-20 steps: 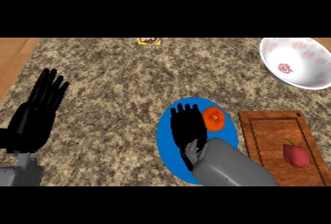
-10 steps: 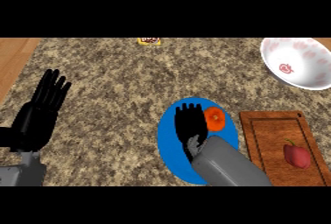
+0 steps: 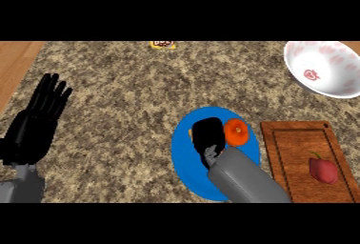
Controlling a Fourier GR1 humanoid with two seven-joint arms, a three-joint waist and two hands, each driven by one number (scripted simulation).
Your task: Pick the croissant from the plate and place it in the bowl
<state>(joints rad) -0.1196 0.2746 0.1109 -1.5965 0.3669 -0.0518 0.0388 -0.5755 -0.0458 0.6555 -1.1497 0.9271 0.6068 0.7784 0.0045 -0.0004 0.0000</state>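
No writing can be read anywhere: the small yellow packet at the far edge of the surface bears a red mark, too small to make out.

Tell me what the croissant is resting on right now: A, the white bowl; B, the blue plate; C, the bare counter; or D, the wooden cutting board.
B: the croissant lies on the blue plate, mostly hidden under the right robot hand, while the white bowl sits apart at the upper right with no croissant in it.
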